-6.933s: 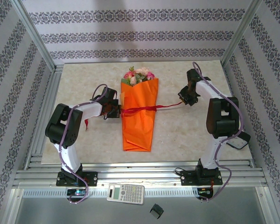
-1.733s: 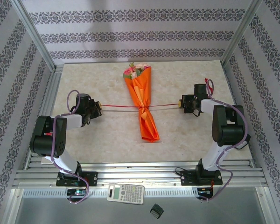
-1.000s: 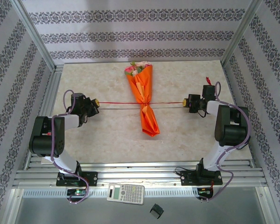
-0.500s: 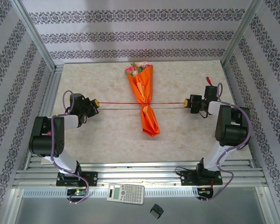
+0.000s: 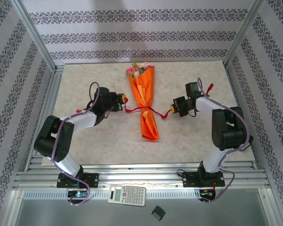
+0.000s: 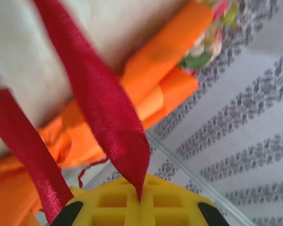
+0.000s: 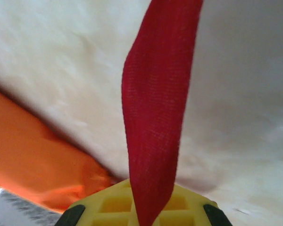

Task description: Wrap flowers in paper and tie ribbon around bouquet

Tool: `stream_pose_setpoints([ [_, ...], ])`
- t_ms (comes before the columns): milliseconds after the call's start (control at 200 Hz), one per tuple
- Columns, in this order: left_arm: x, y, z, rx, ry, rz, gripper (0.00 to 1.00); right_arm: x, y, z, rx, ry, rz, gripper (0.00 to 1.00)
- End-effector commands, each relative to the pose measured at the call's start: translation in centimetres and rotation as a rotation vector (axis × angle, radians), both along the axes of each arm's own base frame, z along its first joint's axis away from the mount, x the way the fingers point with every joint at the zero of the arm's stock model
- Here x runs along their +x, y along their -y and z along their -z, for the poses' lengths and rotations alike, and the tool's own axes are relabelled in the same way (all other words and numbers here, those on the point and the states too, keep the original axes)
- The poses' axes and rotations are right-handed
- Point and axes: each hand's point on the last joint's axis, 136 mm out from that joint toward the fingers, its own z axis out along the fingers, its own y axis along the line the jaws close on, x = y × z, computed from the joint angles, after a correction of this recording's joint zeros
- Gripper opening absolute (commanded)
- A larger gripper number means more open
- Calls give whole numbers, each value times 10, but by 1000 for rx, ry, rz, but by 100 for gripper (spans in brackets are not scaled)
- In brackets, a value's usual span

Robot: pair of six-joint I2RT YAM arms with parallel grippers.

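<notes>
The bouquet (image 5: 145,106) lies along the middle of the table as a narrow orange paper cone (image 6: 165,56). The pink and cream flowers (image 5: 136,70) show at its far end. The dark red ribbon (image 5: 145,111) is cinched around the cone's waist, and both halves sag in slack loops. My left gripper (image 5: 123,99) sits just left of the cone, shut on the ribbon (image 6: 104,108) between its yellow pads (image 6: 108,202). My right gripper (image 5: 172,108) sits just right of the cone, shut on the ribbon's other half (image 7: 153,122). A loose ribbon tail (image 5: 209,87) curls behind the right wrist.
A calculator (image 5: 127,194) and a small black clip (image 5: 158,213) lie on the metal shelf in front of the arm bases. Aluminium rails (image 5: 47,117) and patterned walls enclose the marble tabletop (image 5: 94,136).
Both grippers have moved inward toward the bouquet from far apart. The ribbon, stretched in a taut straight line half a second ago, now hangs slack on both sides.
</notes>
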Motion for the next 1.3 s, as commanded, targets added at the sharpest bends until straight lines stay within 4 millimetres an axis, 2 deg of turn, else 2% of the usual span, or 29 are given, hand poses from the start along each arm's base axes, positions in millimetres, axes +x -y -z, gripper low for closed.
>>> stream_pose_setpoints([
  [0, 15, 0, -35, -32, 60, -47, 0, -27, 14, 3, -130, -66, -66, 0],
  [130, 17, 4, -53, -54, 85, -49, 0, -43, 23, 16, -184, -95, -108, 0],
  [290, 11, 11, -56, -96, 80, -52, 0, -51, 13, 28, -140, -116, -177, 0],
  [365, 8, 20, -60, -126, 88, -53, 0, -51, 7, 28, -128, -110, -212, 0],
  [599, -2, 59, -91, -200, 139, -24, 0, -54, -13, 23, -131, -95, -308, 0],
  [789, -6, 64, -106, -225, 153, -28, 0, -63, -13, 26, -155, -109, -350, 16],
  [959, -8, 68, -113, -256, 166, -34, 0, -58, -9, 18, -178, -70, -398, 37],
  [1104, -13, 80, -119, -278, 177, -17, 0, -46, 6, -10, -261, -11, -439, 48],
  [1179, -17, 91, -124, -286, 185, -3, 0, -39, 28, -24, -312, 5, -423, 51],
  [1299, -21, 110, -131, -327, 204, 23, 0, -24, 73, -36, -368, 14, -367, 52],
])
